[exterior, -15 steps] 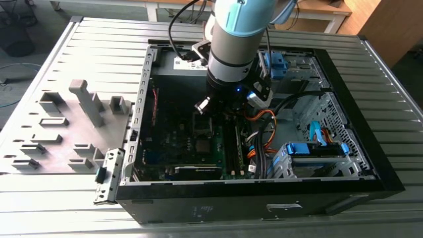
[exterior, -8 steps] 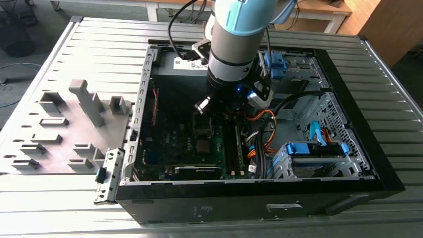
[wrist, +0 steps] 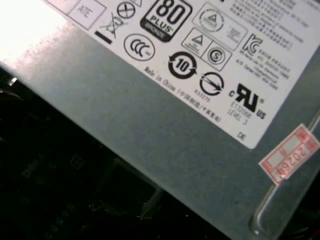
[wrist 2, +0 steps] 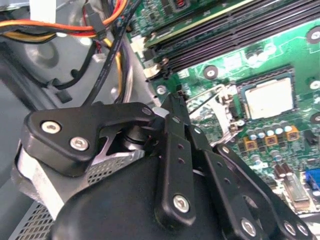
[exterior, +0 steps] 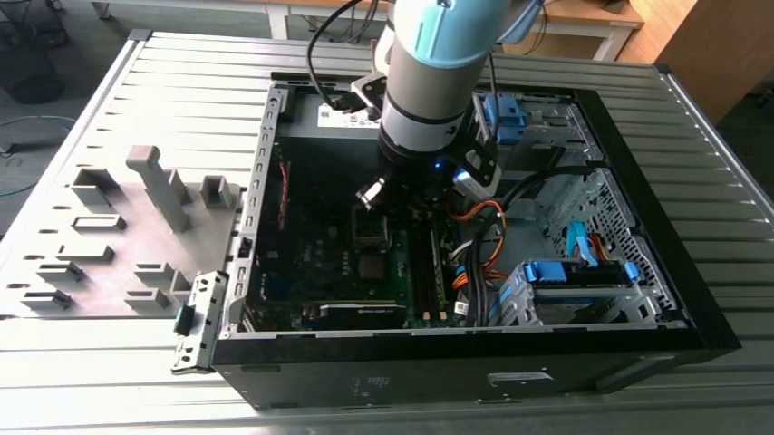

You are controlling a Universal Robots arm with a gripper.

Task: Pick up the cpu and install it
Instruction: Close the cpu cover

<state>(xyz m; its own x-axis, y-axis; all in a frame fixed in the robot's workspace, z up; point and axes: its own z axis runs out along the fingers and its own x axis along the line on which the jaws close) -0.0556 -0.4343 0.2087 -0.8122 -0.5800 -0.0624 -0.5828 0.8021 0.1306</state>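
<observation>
Gripper (wrist 2: 174, 100), closed, hovers near the cpu (wrist 2: 268, 98) lying inside its socket (wrist 2: 265, 78), edges clear

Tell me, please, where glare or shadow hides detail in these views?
First wrist view: glare whitens one end of the grey box, and deep shadow lies beside it. Second wrist view: glare whitens patches of the motherboard around the cpu socket. Exterior view: the computer case interior is dark beneath the arm.
</observation>
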